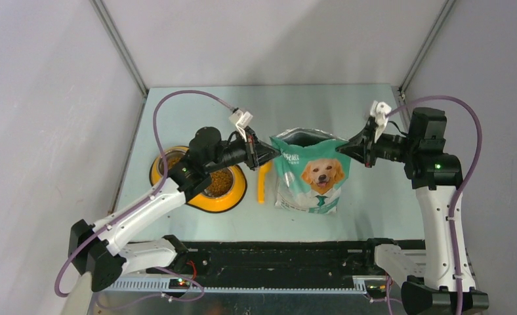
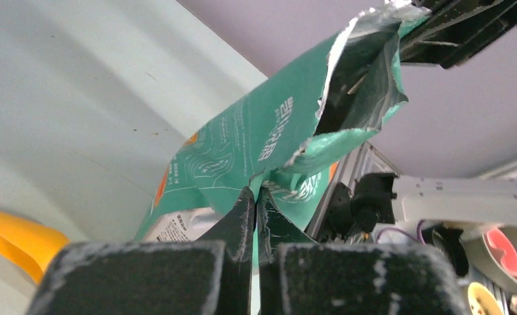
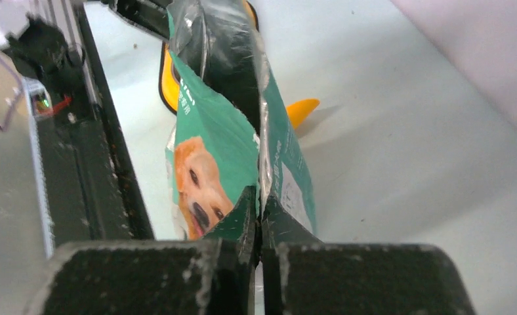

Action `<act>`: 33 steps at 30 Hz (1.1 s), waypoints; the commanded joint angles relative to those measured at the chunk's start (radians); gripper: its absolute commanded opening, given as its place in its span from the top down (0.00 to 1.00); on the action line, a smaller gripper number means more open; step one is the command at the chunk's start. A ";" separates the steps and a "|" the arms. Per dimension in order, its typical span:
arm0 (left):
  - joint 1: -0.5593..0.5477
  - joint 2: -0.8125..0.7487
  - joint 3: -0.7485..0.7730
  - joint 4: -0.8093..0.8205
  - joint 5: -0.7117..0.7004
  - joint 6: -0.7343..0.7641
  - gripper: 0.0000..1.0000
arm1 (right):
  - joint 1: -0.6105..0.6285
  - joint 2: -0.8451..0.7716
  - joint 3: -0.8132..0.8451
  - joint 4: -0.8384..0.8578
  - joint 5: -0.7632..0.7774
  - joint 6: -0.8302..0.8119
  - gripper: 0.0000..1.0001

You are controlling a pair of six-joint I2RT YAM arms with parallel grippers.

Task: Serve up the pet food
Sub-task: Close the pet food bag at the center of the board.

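Note:
The green-and-white dog-picture bag stands upright mid-table with its torn top open. My left gripper is shut on the bag's top left corner, and the left wrist view shows the foil edge pinched between the jaws. My right gripper is shut on the top right corner, with the bag's edge pinched at the fingertips. Brown pet food lies in the yellow bowl to the bag's left, partly hidden under my left arm. I cannot see into the bag.
A yellow plastic scoop lies on the table between bowl and bag; it also shows as an orange scoop and orange tip in the wrist views. Grey walls enclose the table on three sides. A black rail runs along the near edge.

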State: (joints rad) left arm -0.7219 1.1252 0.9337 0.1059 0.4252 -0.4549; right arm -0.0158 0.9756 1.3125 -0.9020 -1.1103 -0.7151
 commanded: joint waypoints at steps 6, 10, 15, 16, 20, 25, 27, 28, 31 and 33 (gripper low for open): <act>0.013 -0.012 0.146 -0.081 -0.334 -0.095 1.00 | -0.041 -0.108 -0.069 0.507 0.357 0.839 1.00; 0.014 0.024 0.185 -0.142 -0.360 -0.055 1.00 | -0.043 -0.142 -0.138 0.520 0.013 0.685 1.00; 0.014 0.025 0.210 -0.170 -0.097 0.225 0.80 | -0.043 -0.163 -0.148 0.405 -0.120 0.538 1.00; 0.014 0.013 0.207 -0.172 -0.009 0.275 0.59 | -0.044 -0.164 -0.147 0.412 -0.117 0.547 1.00; 0.016 -0.014 0.214 -0.148 -0.025 0.398 0.02 | -0.045 -0.163 -0.148 0.417 -0.103 0.562 1.00; 0.021 0.039 0.398 -0.221 -0.067 0.356 0.00 | -0.032 -0.162 -0.148 0.404 -0.086 0.542 1.00; 0.022 0.067 0.472 -0.245 -0.099 0.327 0.01 | -0.028 -0.157 -0.148 0.404 -0.066 0.550 1.00; 0.021 0.079 0.533 -0.275 -0.100 0.310 0.00 | -0.026 -0.155 -0.147 0.406 -0.049 0.554 1.00; 0.020 0.177 0.668 -0.421 0.039 0.345 0.00 | -0.022 -0.149 -0.147 0.424 -0.031 0.579 1.00; 0.018 0.258 0.786 -0.562 0.094 0.393 0.00 | -0.022 -0.151 -0.147 0.440 -0.025 0.594 1.00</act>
State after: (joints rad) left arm -0.7017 1.2652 1.5631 -0.2199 0.3805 -0.1257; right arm -0.0467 0.8413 1.1278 -0.6056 -1.1034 -0.1604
